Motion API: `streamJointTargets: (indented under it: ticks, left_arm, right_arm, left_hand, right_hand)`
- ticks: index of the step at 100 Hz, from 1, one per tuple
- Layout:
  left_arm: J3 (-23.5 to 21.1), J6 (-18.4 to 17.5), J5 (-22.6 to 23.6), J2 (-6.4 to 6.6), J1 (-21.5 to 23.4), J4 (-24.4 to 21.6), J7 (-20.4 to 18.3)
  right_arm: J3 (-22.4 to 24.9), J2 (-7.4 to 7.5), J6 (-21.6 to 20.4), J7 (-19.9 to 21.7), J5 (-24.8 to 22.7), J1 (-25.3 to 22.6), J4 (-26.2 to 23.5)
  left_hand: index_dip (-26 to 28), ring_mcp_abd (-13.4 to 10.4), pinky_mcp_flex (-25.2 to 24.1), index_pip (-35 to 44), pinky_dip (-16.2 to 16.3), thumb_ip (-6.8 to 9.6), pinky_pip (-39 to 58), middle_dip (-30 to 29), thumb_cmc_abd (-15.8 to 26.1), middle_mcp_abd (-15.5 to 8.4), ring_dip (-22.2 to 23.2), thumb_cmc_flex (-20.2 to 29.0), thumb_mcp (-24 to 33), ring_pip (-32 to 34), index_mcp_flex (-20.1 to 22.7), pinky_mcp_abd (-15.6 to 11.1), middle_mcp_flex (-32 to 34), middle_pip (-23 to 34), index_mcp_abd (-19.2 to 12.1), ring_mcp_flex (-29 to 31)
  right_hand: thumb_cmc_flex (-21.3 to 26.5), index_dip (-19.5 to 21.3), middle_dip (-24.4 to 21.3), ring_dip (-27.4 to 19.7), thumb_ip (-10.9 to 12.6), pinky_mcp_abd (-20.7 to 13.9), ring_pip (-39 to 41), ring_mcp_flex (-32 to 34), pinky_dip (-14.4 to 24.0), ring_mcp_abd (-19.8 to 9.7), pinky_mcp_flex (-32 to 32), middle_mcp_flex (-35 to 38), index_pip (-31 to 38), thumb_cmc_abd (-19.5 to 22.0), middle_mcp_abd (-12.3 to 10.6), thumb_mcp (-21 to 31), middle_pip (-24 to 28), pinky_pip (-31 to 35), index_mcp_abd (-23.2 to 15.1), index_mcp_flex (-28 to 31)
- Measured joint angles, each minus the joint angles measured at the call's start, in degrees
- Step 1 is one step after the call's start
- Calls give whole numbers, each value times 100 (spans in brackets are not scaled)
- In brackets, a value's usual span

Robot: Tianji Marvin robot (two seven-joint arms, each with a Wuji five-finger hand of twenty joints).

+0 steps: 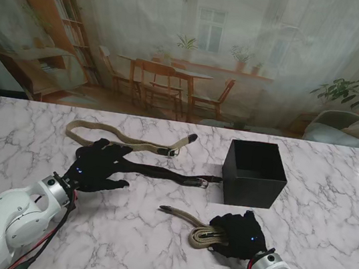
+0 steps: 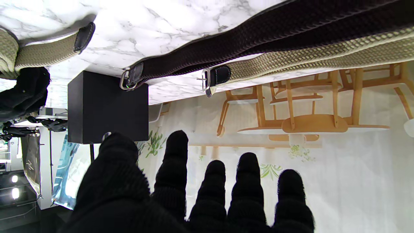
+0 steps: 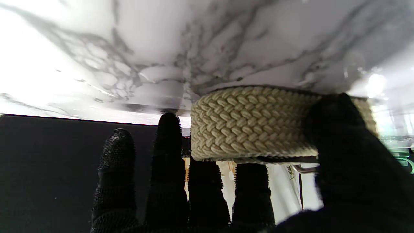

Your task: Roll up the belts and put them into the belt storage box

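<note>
A white grey-veined marble counter (image 1: pixel 150 238) is lying before a printed backdrop (image 1: pixel 118 3) showing a wooden dining table (image 1: pixel 168 72), wooden chairs (image 1: pixel 156 87), potted plants and a window (image 1: pixel 210 27).

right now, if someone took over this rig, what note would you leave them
Left robot hand: open, fingers spread, lying over the dark belt, which is stretched flat toward the black storage box.
Right robot hand: part open around the partly rolled beige belt; its tail trails left on the table.
Second beige belt: unrolled, farther from me, left of the box.
Done: one roll started. As far as the stand view shows, nothing is in the box.
Left: finish the roll, box it, then roll the other two.
</note>
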Motion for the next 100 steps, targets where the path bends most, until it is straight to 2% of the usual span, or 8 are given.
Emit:
streamJointTargets:
  ticks: [11, 17, 38, 55, 72, 80, 94, 100]
  left_arm:
    - [52, -8, -1, 3, -38, 3, -61]
    - [74, -15, -20, 5, -57, 4, -131]
    - [448, -24, -450, 45, -299, 130, -617]
    - [956, -24, -632, 66, -646, 292, -1009]
    - [1658, -9, -1158, 98, -1119, 521, -1488]
    - [1921, 12, -1189, 94, -1322, 634, -1548]
    - [2318, 75, -1347, 83, -1632, 821, -1678]
    - [2403, 136, -1392, 65, -1708, 873, -1725]
  right_arm:
    - [-13, 0, -58, -8, 27, 19, 16]
    - [-23, 3, -92, -2, 28, 29, 17]
    - [-90, 10, -201, 25, 69, 100, 21]
    - [-109, 12, -322, 153, 122, 143, -13]
    - [-142, 15, -367, 248, 161, 164, -55]
    - [-146, 15, -389, 297, 179, 170, -74]
    - [-150, 15, -410, 350, 180, 171, -103]
    - [-154, 15, -411, 354, 180, 171, -107]
  left_hand:
    - [-77, 6, 80, -106, -3, 0, 120, 0, 0, 0, 24, -1, 0, 0, -138, 3, 5, 0, 4, 211]
    - [-144, 6, 132, -225, 13, 0, 250, -42, 0, 0, 25, -1, 0, 0, -223, 6, 14, 0, 6, 258]
    - [-647, 132, 547, -753, 570, 0, 1812, -104, -26, 133, 409, -4, -2, 291, -841, 63, 155, 4, 261, 811]
    - [-987, 129, 711, -1008, 715, 0, 2433, -133, -465, 249, 722, -93, -33, 521, -1184, 58, 155, 3, 450, 984]
    - [-1208, 129, 773, -1108, 716, 0, 2608, -296, -775, 496, 792, -376, 18, 542, -1252, -17, 144, -133, 544, 991]
    - [-1289, 129, 778, -1115, 716, 0, 2639, -460, -926, 628, 798, -359, -4, 542, -1252, -39, 1, -283, 555, 994]
    - [-1335, 129, 878, -1117, 716, 0, 2789, -516, -1086, 633, 863, -336, 22, 641, -1252, -81, 1, -340, 555, 994]
    - [-1171, 120, 960, -853, 765, 0, 2934, -515, -1071, 633, 950, -70, 52, 764, -1243, -114, 13, -340, 555, 1060]
  right_hand:
    - [4, -1, 7, 0, -2, 0, 0, 0, 0, 46, 2, 77, 0, -1, -5, -1, 0, 0, 0, 10]
    - [195, -5, 22, 0, -98, 0, 0, 28, 0, 60, 37, 219, 0, -61, -77, -4, 0, 5, 0, 10]
    - [289, -73, 69, 15, -113, 0, 0, 213, -1, 64, 111, 477, 0, -245, -146, -4, 0, 32, 0, 186]
    - [289, -78, 78, 56, -149, 0, 0, 213, -1, 65, 113, 527, 1, -253, -148, -4, 0, 34, 0, 214]
    - [289, -79, 81, 67, -150, 0, 0, 216, -5, 65, 113, 558, 0, -298, -148, -2, 0, 35, 0, 272]
    - [289, -79, 84, 68, -150, 0, 0, 218, -21, 65, 113, 560, 1, -298, -149, -2, 0, 35, 0, 273]
    - [289, -80, 96, 68, -150, 0, 0, 218, -29, 65, 113, 561, 1, -298, -149, -2, 0, 36, 0, 274]
    - [289, -80, 123, 68, -150, 0, 0, 218, -29, 65, 113, 561, 0, -298, -149, -2, 0, 36, 0, 274]
